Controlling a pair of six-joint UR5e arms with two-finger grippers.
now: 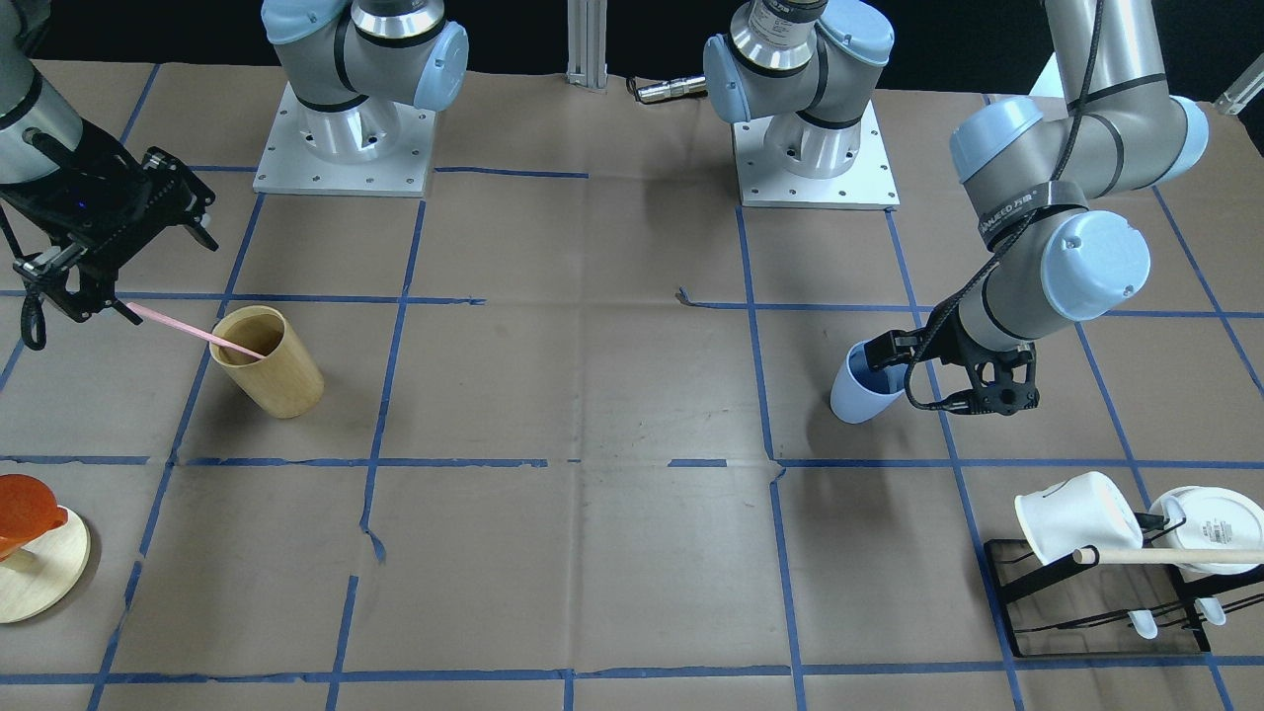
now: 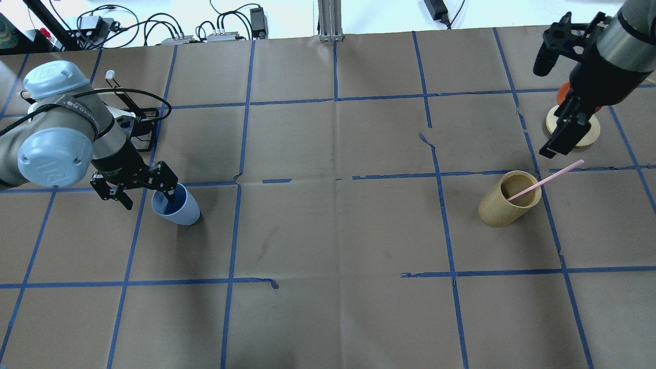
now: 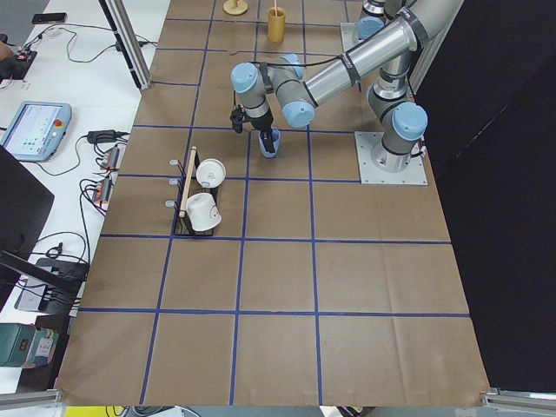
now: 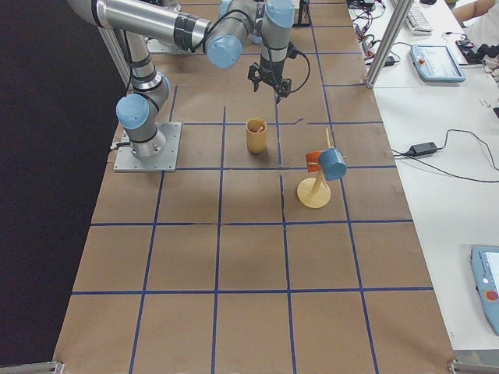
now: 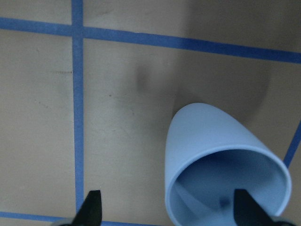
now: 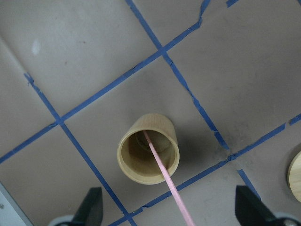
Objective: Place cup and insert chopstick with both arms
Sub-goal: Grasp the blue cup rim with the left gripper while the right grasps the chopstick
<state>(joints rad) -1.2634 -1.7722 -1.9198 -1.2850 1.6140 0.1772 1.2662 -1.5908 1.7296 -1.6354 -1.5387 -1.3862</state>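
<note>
The light-blue cup [image 1: 857, 397] stands upright on the paper-covered table, on the robot's left side [image 2: 180, 211]. My left gripper [image 2: 148, 197] is open at its rim. In the left wrist view one finger [image 5: 247, 207] is inside the cup [image 5: 207, 136] and the other finger [image 5: 91, 207] is well outside it. The pale-pink chopstick [image 2: 548, 179] leans in a tan wooden cup [image 2: 505, 202], its upper end sticking out. My right gripper [image 6: 169, 212] is open above it, and the chopstick [image 6: 160, 160] leans below the wide-apart fingers untouched.
A black rack [image 1: 1096, 612] with two white mugs [image 1: 1076, 518] and a beige wooden rod [image 1: 1175, 556] stands near the table's operator-side edge. A round wooden stand [image 1: 39, 578] with an orange piece sits at the opposite end. The arm bases [image 1: 344, 148] are at the back.
</note>
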